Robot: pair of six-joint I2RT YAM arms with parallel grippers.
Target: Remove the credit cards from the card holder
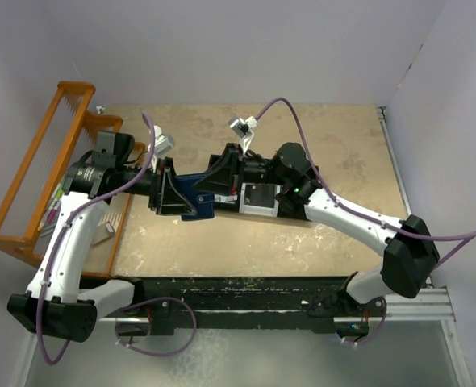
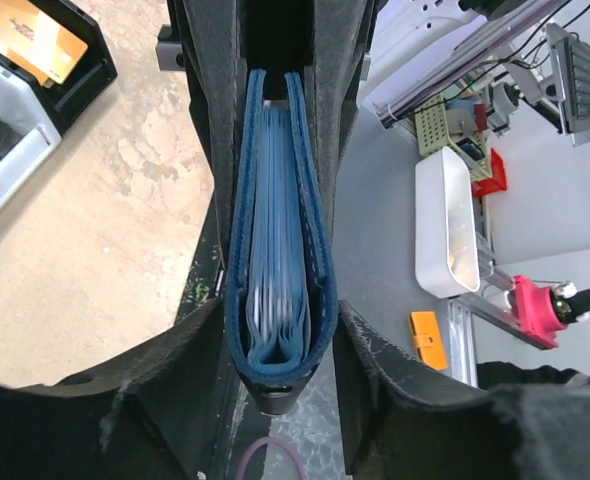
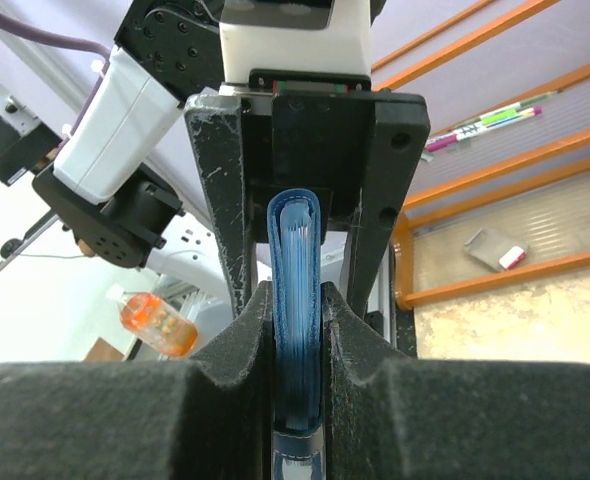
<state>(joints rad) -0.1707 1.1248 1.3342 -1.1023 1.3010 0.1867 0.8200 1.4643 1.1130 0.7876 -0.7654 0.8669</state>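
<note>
The navy-blue card holder [image 1: 196,197] is held edge-on above the table between both grippers. In the left wrist view the card holder [image 2: 275,200] is folded shut, and the pale blue inner layers and card edges show between its covers. My left gripper [image 2: 278,320] is still part open around its sides near the fold; in the top view the left gripper [image 1: 180,196] is at its left end. My right gripper [image 3: 297,330] pinches the card holder [image 3: 295,250] tightly; in the top view the right gripper [image 1: 212,187] is at its right end. An orange card [image 2: 30,40] lies in the black tray [image 2: 90,75].
The black tray [image 1: 258,211] with a white-rimmed compartment sits just right of the grippers. An orange wooden rack [image 1: 52,177] holding pens stands along the table's left edge. A black rail [image 1: 246,290] runs along the near edge.
</note>
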